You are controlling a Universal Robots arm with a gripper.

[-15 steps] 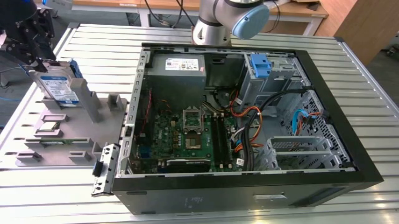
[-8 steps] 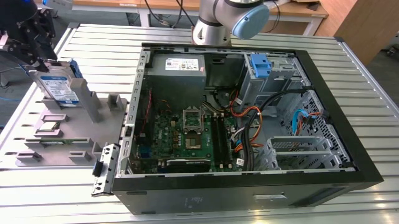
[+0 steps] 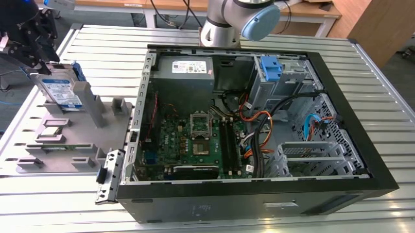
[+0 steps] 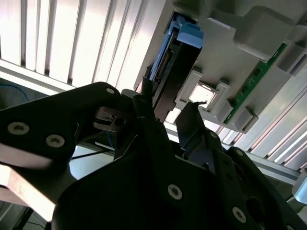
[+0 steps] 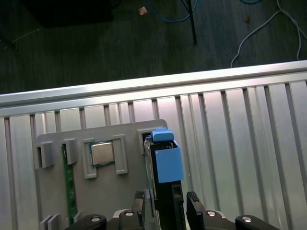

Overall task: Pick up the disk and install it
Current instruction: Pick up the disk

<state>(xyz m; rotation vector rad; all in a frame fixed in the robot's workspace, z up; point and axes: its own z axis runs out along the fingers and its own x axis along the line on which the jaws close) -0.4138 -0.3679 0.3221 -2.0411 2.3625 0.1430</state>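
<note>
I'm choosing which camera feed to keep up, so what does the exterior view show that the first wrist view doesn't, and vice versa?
Exterior view: the open computer case with its motherboard, grey power supply and lone blue bracket, plus the arm's base. First wrist view: a white cable on the dark floor past the table edge. Both: the disk standing upright in the grey fixture, with the gripper at its upper end.
</note>
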